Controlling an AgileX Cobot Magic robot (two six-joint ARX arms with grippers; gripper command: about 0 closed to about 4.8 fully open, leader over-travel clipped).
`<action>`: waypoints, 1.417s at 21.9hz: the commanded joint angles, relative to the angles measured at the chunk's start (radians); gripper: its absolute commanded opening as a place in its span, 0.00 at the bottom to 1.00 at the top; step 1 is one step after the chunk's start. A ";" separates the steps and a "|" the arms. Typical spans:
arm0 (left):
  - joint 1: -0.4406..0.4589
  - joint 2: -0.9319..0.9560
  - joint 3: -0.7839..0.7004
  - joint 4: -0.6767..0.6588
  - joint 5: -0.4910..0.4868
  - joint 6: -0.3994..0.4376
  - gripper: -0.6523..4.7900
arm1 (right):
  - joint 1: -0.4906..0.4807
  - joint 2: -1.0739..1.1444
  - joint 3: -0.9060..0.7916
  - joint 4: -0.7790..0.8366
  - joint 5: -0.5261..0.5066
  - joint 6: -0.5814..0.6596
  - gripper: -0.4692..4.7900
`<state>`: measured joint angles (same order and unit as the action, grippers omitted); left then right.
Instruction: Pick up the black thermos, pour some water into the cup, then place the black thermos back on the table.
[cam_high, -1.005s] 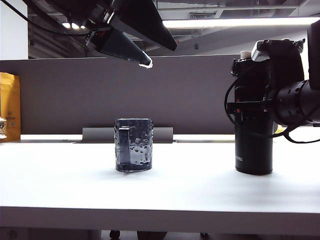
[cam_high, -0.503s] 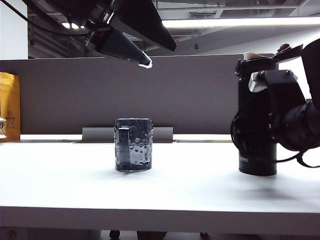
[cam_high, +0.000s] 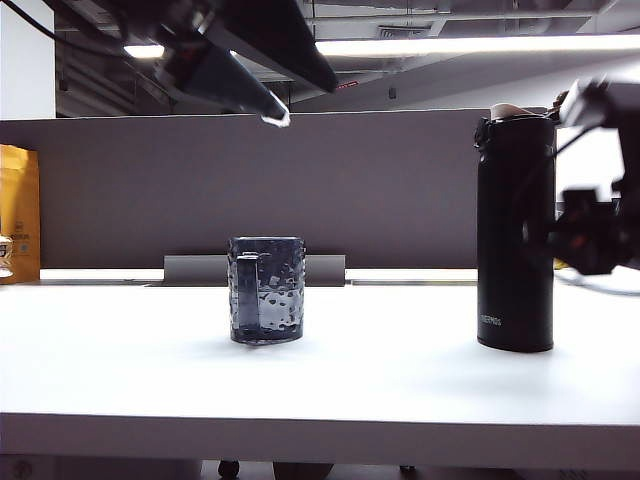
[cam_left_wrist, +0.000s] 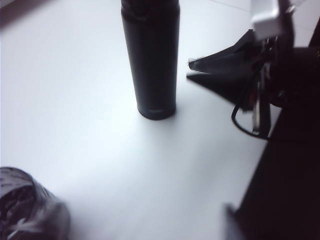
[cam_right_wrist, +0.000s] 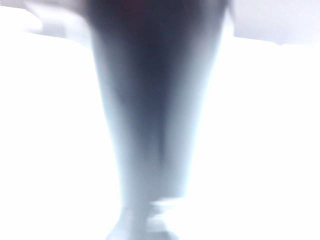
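The black thermos (cam_high: 515, 230) stands upright and free on the right of the white table (cam_high: 400, 380), lid flipped up and pale spout showing. The left wrist view shows it too, thermos (cam_left_wrist: 152, 60), and in the right wrist view it is a close, blurred dark column, thermos (cam_right_wrist: 155, 100). My right gripper (cam_high: 592, 240) is just right of the thermos and apart from it. Seen from the left wrist, the right gripper (cam_left_wrist: 189, 69) has its fingers close together with nothing between them. The dimpled blue-grey cup (cam_high: 267, 290) stands mid-table, liquid inside. My left gripper (cam_high: 303, 104) hangs open, high above the cup.
A grey divider panel (cam_high: 130, 190) runs along the table's back edge, with a low grey strip (cam_high: 200, 268) behind the cup. A yellow package (cam_high: 20, 210) stands at the far left. The cup's rim (cam_left_wrist: 22, 200) lies close under the left wrist camera.
My right gripper has let go of the thermos, drawn back to the right and closed. The thermos now stands alone. The left gripper has shifted slightly up and left.
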<state>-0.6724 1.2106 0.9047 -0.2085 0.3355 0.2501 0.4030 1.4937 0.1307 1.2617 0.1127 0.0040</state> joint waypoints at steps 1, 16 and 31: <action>0.000 -0.093 0.003 -0.124 -0.016 -0.024 0.15 | 0.015 -0.214 -0.005 -0.224 -0.081 0.073 0.07; -0.001 -0.909 -0.469 -0.061 -0.185 -0.296 0.11 | 0.042 -1.414 -0.031 -1.453 -0.097 0.098 0.07; 0.003 -1.021 -0.896 0.274 -0.246 -0.415 0.11 | 0.042 -1.457 -0.127 -1.436 -0.116 0.132 0.11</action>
<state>-0.6720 0.1886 0.0074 0.0540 0.1001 -0.1699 0.4431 0.0380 0.0082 -0.1810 0.0048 0.1310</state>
